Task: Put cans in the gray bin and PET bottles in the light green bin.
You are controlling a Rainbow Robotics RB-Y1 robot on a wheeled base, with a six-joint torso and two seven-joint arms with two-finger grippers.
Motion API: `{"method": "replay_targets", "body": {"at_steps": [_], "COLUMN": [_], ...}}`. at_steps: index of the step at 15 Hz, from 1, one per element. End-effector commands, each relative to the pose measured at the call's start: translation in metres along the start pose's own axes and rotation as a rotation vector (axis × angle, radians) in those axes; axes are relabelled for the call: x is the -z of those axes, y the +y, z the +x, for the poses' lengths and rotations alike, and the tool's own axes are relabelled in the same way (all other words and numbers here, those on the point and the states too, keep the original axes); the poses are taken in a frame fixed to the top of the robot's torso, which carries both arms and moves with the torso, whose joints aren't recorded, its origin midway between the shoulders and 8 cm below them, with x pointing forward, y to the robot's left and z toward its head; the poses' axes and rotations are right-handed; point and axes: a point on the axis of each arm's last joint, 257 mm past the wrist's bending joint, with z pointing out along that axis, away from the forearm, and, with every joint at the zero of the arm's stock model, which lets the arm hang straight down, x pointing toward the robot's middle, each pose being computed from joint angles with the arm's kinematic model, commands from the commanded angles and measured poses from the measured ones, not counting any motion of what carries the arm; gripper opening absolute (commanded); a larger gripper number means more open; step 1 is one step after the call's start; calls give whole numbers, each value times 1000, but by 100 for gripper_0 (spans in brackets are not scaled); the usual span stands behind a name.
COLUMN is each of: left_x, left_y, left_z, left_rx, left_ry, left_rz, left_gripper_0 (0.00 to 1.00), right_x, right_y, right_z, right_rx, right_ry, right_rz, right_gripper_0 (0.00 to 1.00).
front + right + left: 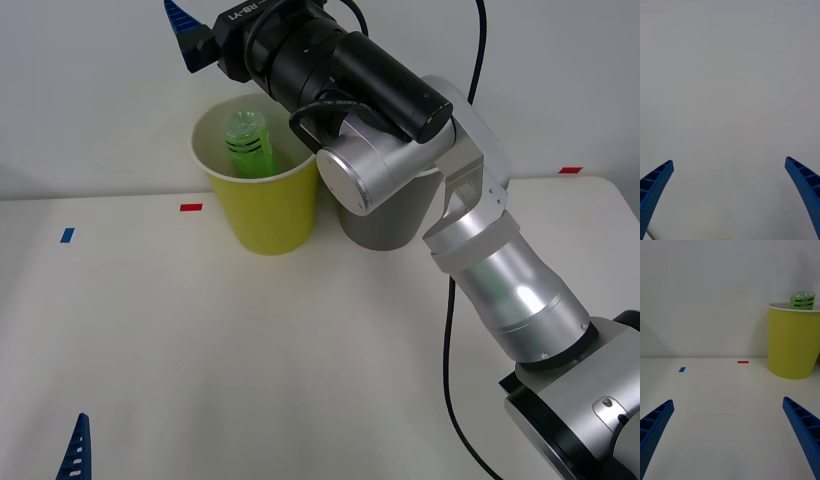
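— Where are your grippers?

— My right gripper [185,35] is at the upper left of the front frame, raised above and behind the light green bin [265,205]. Its blue fingers [655,187] stand wide apart with nothing between them, facing a plain pale wall. My left gripper [728,435] is at the bottom left corner of the front frame, spread wide as well and empty, well above the white surface [250,360].

— And the PET bottle?

— The PET bottle [248,145] is inside the light green bin, leaning toward the far rim. In the left wrist view its green label with dark print [802,300] pokes above the bin's white rim. I can't make out its cap.

— The gray bin?

— The gray bin [385,225] stands right beside the light green one, toward the middle of the frame; my right arm's elbow covers most of it, so I cannot tell whether their walls touch or what lies inside.

— How much room is there?

— Both bins stand near the back edge of the surface, close to the wall. In front of them the surface lies open across the whole lower half of the frame. A red tape mark [190,207] and a blue tape mark [67,235] lie at centre left, another red mark [569,170] at the far right edge.
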Motion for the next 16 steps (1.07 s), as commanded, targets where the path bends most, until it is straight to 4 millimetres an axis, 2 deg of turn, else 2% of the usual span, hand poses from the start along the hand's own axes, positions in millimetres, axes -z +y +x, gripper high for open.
{"method": "replay_targets", "body": {"at_steps": [1, 5, 6, 7, 10, 14, 16], "left_x": [0, 0, 0, 0, 0, 0, 0], "left_y": [0, 0, 0, 0, 0, 0, 0], "left_z": [0, 0, 0, 0, 0, 0, 0], "left_rx": [0, 0, 0, 0, 0, 0, 0], "left_ry": [0, 0, 0, 0, 0, 0, 0], "left_rz": [0, 0, 0, 0, 0, 0, 0], "left_gripper_0": [100, 100, 100, 100, 100, 100, 100], "right_x": [1, 2, 5, 15, 49, 94, 121], "right_y": [-1, -4, -5, -8, -17, -31, -46], "right_z": [1, -5, -12, -21, -32, -24, -25], "right_rx": [14, 20, 29, 17, -4, -31, -11], "right_ry": [1, -13, -28, -52, -61, -74, -86], "right_rz": [3, 7, 6, 11, 37, 88, 141], "right_gripper_0": [100, 100, 100, 100, 100, 100, 100]}}
